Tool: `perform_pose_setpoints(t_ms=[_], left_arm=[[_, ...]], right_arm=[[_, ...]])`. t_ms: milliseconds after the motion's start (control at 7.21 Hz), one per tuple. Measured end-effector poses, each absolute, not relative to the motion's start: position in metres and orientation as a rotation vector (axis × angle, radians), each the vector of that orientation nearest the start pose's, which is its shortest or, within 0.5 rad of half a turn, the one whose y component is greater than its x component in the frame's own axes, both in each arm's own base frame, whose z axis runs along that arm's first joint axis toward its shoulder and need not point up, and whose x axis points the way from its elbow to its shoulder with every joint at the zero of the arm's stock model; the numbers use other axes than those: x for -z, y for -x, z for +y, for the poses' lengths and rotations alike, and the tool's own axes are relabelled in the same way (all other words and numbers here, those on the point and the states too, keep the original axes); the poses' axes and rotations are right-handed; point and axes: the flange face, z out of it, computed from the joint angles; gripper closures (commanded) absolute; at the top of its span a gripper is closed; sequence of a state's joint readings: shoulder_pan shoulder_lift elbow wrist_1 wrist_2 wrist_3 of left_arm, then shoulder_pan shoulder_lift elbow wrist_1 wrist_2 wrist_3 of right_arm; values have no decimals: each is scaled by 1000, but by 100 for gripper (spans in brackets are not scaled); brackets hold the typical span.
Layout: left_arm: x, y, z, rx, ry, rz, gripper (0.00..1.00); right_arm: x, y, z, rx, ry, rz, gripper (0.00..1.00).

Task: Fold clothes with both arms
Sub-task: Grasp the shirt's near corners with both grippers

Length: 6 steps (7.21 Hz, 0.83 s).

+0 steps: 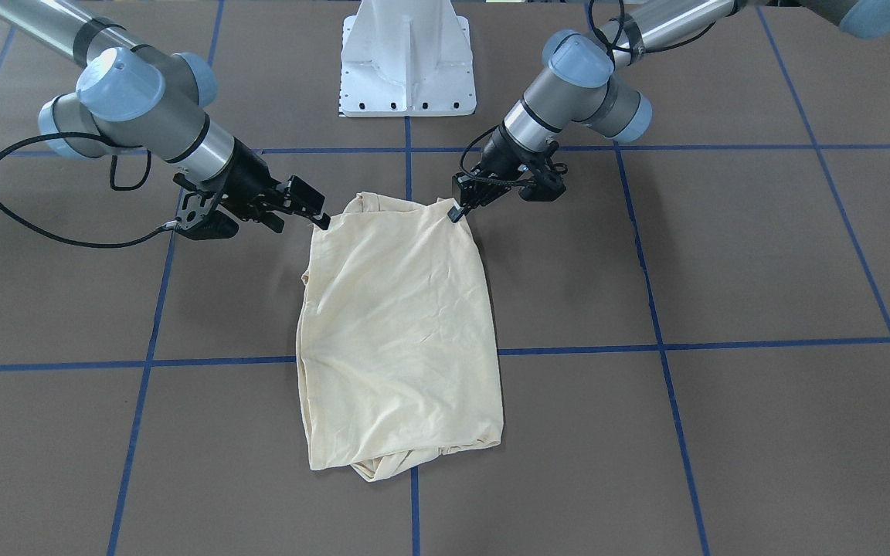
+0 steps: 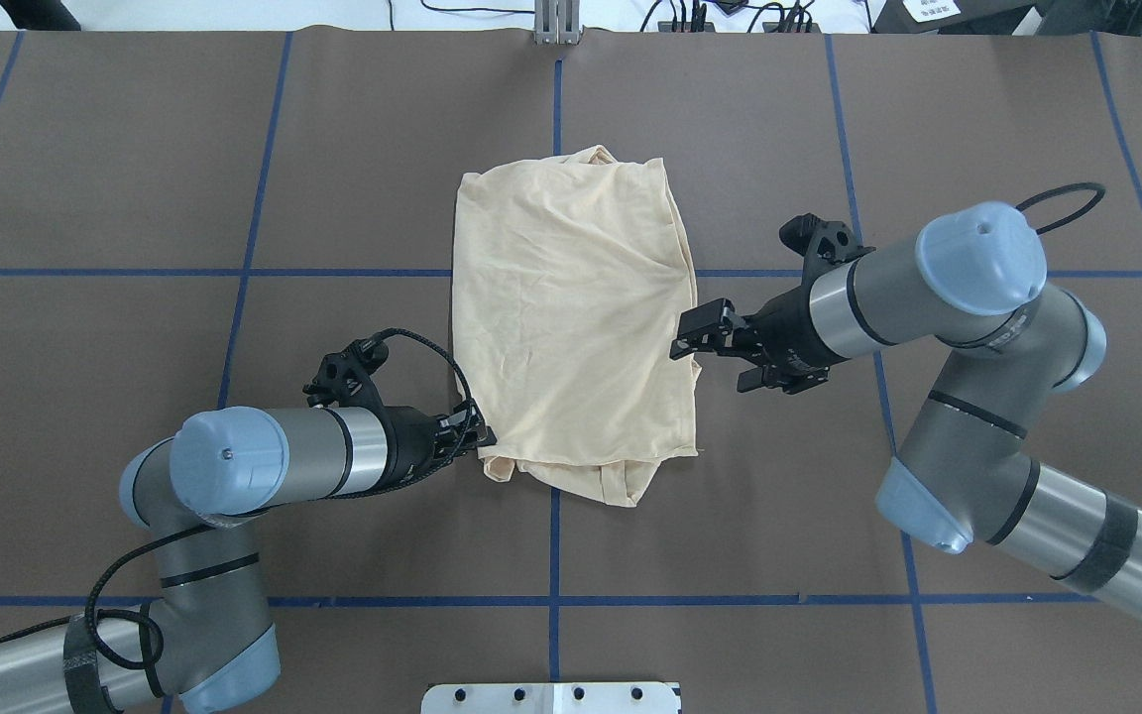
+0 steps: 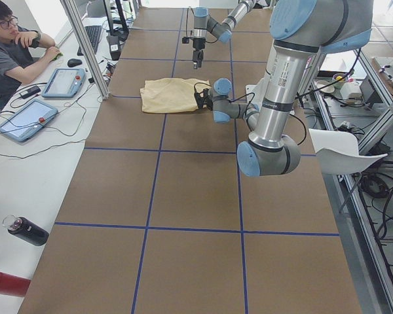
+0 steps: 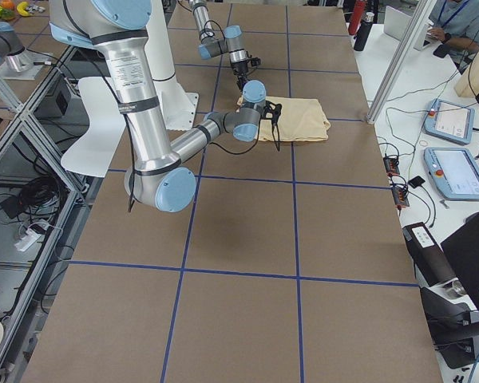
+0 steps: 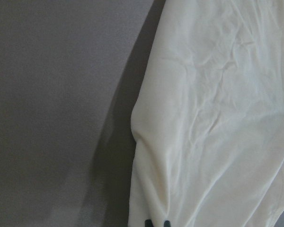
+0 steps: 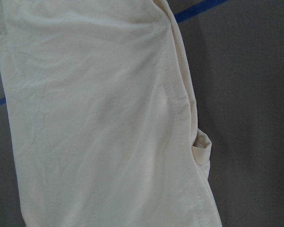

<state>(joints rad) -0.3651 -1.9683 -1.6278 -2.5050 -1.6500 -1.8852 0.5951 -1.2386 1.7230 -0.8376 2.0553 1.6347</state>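
Shirt, cream, folded, flat on counter. Left claw pinched closed on its robot-side corner. Right claw spread, empty, just beside its edge.

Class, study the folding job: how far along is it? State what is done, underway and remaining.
Done: the shirt lies as a narrow rectangle, no sleeve spread out. In hand: the left gripper meets its robot-side corner, the right gripper its side edge; only the left grips. Left: probably a crosswise fold, as it is long.
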Motion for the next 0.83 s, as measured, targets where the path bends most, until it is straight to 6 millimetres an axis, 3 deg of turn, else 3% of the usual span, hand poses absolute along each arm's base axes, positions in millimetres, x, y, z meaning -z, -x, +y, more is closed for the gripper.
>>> perform_pose_setpoints(t_ms=[416,832], left_arm=[[-303,-546,-343,509,34,1406,100],[-307,-545,-342,509,36,1401,100]], right_arm=[[-306,517,-362,-365,100,-1170,0],[-296,541,-347,-410,115,-1107,0]])
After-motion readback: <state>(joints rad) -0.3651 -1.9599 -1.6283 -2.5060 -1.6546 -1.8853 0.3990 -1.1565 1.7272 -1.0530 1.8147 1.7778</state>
